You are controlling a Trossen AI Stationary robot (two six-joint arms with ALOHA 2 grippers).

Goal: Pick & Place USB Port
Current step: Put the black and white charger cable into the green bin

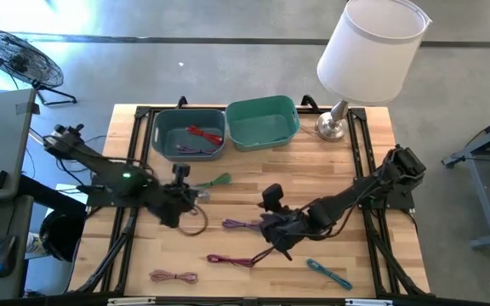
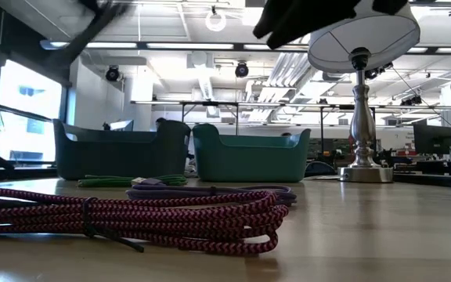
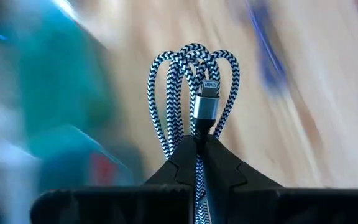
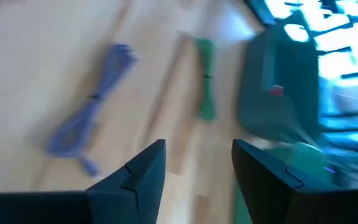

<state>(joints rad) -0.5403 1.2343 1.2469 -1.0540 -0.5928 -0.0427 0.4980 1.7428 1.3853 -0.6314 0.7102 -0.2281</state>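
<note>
The left gripper point(image 3: 199, 146) has its jaws pinching a black-and-white braided cable point(image 3: 191, 93) whose coiled loops and silver plug stand just beyond them, light, floppy and best held at the bundled middle, while the right gripper point(image 4: 197, 165) hangs spread and empty.

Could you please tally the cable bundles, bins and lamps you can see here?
Cable bundles: 8: red and purple in the grey bin, green, purple, maroon, pink, blue, white in the left gripper.
Bins: 2, with the teal bin.
Lamps: 1.
Total: 11.
</note>
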